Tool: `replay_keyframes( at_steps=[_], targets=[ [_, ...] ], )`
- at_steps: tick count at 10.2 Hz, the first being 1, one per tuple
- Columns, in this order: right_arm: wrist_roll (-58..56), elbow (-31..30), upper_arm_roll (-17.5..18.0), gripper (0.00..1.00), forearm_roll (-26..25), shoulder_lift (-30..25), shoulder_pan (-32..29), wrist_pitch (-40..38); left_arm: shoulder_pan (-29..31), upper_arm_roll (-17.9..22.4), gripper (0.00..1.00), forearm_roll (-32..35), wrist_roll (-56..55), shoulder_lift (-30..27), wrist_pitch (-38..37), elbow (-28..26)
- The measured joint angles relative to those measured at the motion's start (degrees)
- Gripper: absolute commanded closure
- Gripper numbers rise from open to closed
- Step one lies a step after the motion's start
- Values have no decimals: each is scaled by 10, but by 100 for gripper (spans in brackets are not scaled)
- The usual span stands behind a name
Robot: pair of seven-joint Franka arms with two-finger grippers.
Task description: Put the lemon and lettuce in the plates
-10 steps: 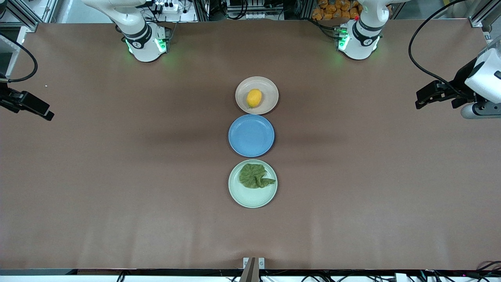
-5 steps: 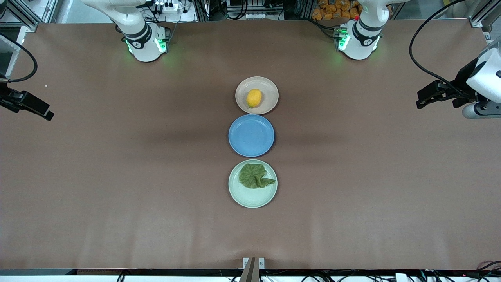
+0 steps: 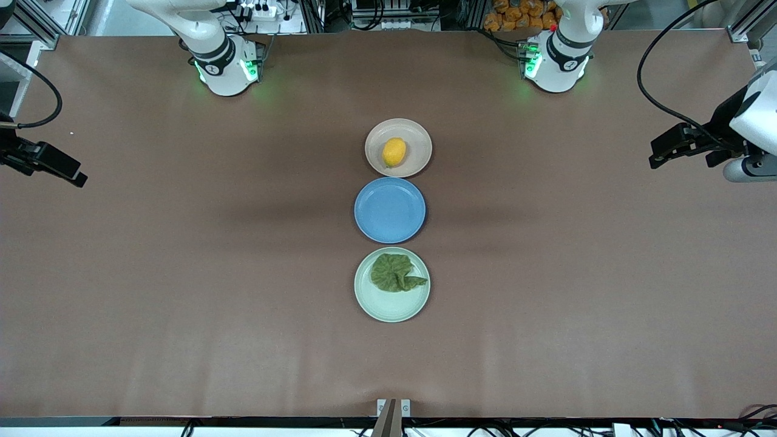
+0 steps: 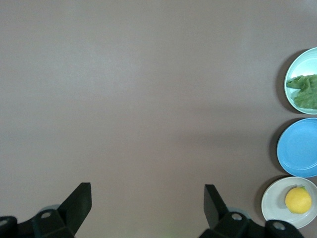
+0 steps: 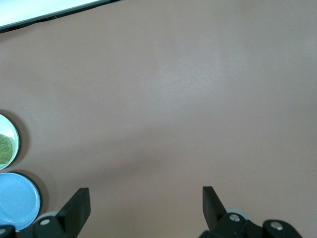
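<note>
The yellow lemon (image 3: 394, 152) lies in the beige-pink plate (image 3: 419, 136), the plate farthest from the front camera. The dark green lettuce (image 3: 393, 273) lies in the mint green plate (image 3: 388, 311), the nearest one. Both show in the left wrist view: lemon (image 4: 298, 200), lettuce (image 4: 305, 90). My left gripper (image 3: 661, 153) is open and empty, high over the left arm's end of the table. My right gripper (image 3: 73, 175) is open and empty over the right arm's end. In the right wrist view the mint and blue plates show in part.
An empty blue plate (image 3: 390, 210) sits between the two task plates, all three in a row at the table's middle. The table edge (image 5: 49, 12) shows in the right wrist view. Bare brown tabletop lies under both grippers.
My left gripper has barely moved. My right gripper has shifted very slightly. The plates, lemon and lettuce have not moved.
</note>
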Motion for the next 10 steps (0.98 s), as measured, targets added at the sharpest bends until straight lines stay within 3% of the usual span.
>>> replay_keyframes(
  at_steps=[10],
  targets=[
    [-40,0,0,0,0,-1,0,3,0,0,0,0,0,0,0,0]
  ],
)
